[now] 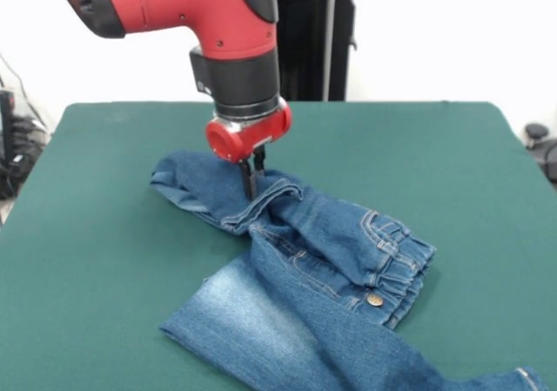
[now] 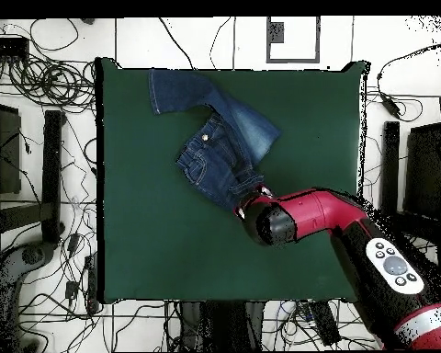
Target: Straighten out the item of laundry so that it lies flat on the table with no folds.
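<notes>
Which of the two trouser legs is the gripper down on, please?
The bunched, folded leg toward the table's far side; the gripper presses into it. The other leg lies spread out near the camera.

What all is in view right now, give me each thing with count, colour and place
jeans: one pair, blue denim, crumpled and folded on the table, reaching its edge nearest the front camera.
table: one, dark green top, fills most of the front view.
cables: many, black, on the white floor around the table.
pedestal: one, black, behind the table's far edge in the front view.
arm: one, red and black, reaching over the table.
gripper: one, black, pressed down into a fold of the jeans.
</notes>
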